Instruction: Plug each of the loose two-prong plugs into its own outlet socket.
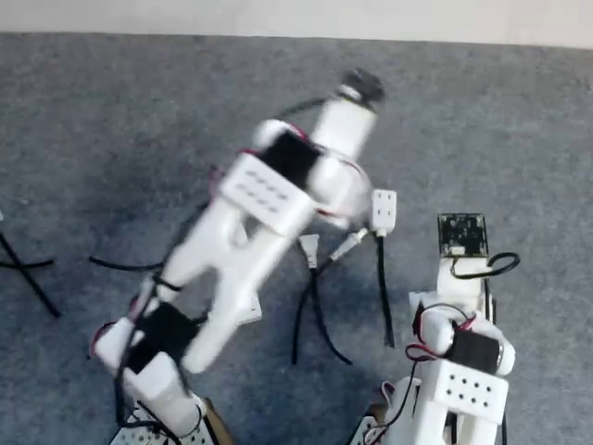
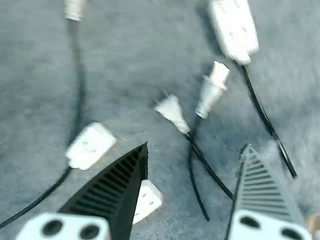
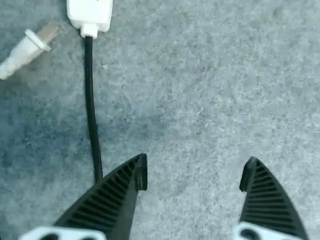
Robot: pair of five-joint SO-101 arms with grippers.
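**A:** How are the left jaws found?

**B:** They are spread wide, and nothing is held. A small white socket block point(image 2: 147, 200) is partly hidden behind one finger, and a second white socket block point(image 2: 90, 145) is laid near that same finger. Just past the tips, a tapered white two-prong plug point(image 2: 172, 111) is laid on the grey felt-covered desk point(image 2: 125, 60). Its thin black cord point(image 2: 200, 165) is run back between the tips. A round-bodied white plug point(image 2: 211, 90) is set just beside it, untouched. Farther off, a long white outlet socket point(image 2: 233, 27) is laid, and no plug is seated in it.

**A:** And the right jaws?

**B:** They are likewise opened wide and are empty, held above bare desk. A thick black cable point(image 3: 91, 100) is passed beside one finger and is led out to a white outlet body point(image 3: 90, 12). A loose white plug point(image 3: 25, 47) is laid near that body, apart from it, well beyond the tips.
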